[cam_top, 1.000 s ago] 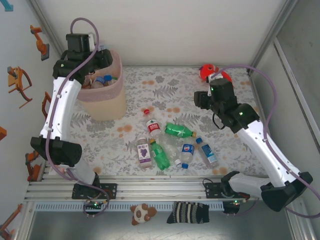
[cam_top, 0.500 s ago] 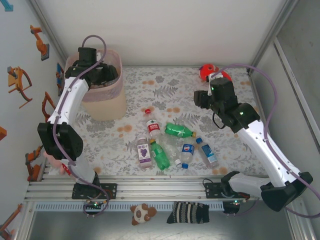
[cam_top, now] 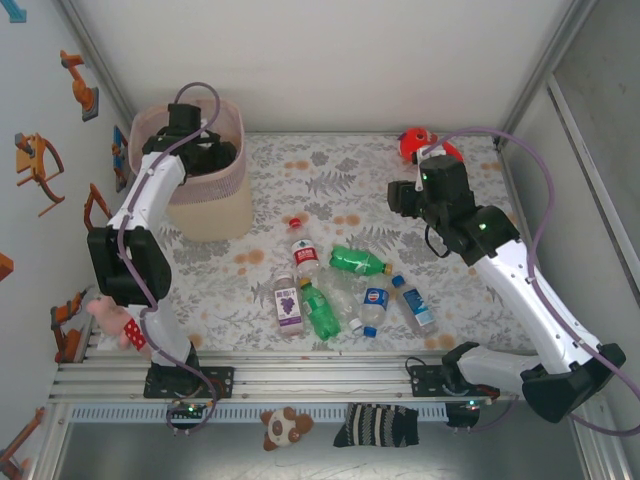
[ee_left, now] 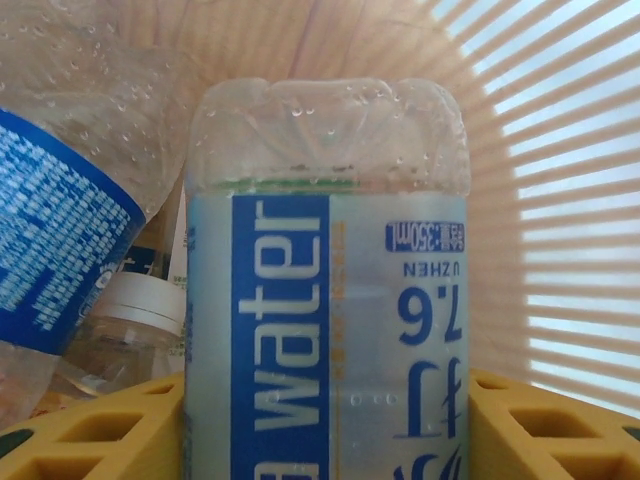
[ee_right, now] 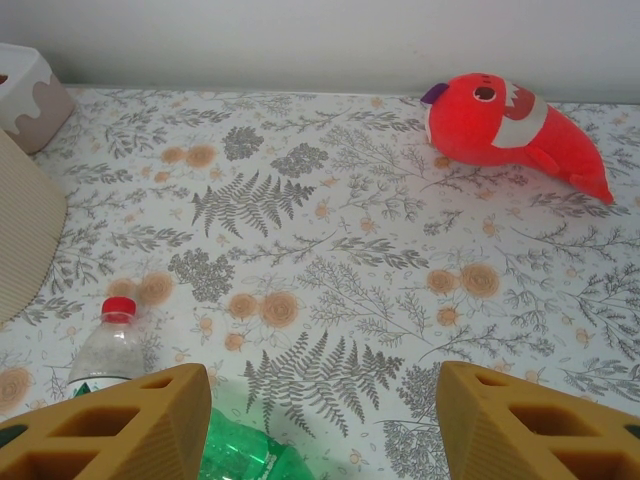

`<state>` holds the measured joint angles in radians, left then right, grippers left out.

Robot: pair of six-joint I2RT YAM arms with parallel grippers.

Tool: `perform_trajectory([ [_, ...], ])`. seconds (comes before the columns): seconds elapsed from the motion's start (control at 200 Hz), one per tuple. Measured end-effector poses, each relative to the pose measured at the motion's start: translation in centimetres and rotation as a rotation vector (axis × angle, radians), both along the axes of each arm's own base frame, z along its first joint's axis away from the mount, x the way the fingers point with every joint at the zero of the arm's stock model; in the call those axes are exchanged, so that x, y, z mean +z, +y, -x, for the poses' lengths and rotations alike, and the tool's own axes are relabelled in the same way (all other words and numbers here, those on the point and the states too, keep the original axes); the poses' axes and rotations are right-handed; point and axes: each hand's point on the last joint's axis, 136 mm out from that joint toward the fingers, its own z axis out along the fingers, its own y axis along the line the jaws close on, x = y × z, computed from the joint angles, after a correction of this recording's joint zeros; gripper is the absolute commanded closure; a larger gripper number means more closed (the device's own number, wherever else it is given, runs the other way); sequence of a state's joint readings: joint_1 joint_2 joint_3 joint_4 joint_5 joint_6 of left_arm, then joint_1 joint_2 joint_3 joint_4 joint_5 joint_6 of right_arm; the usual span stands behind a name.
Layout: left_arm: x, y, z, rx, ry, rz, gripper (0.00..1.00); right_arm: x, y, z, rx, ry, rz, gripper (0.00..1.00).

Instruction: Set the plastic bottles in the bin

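Partway: the left tool (ee_left: 320,425) clasps a water bottle (ee_left: 320,250) inside the bin (cam_top: 215,215), the right tool (ee_right: 325,420) gapes empty, and several bottles (cam_top: 330,290) lie by the near edge of the worktop (cam_top: 460,300).

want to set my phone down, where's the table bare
Bare: the far strip of table between the bin and the fish, and the near-left patch between bin and bottles. Crowded: the bottles clustered at near centre, and inside the bin, where the left gripper holds a water bottle.
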<state>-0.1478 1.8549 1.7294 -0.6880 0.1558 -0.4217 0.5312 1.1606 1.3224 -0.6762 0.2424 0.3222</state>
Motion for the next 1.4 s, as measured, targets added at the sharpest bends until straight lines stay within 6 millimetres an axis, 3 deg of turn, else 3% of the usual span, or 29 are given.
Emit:
perform_trajectory([
  [0.376,0.6,0.1,0.2,0.006,-0.013,0.000,0.27,0.4,0.3,0.0,0.012,-0.004,-0.011,0.40],
  [1.152,11.6,0.3,4.3,-0.001,-0.242,0.033,0.27,-0.4,0.7,0.6,0.039,0.037,-0.021,0.40],
  [1.397,13.3,-2.1,6.9,-0.042,-0.270,-0.003,0.27,-2.2,0.3,1.5,0.038,0.081,-0.009,0.40],
])
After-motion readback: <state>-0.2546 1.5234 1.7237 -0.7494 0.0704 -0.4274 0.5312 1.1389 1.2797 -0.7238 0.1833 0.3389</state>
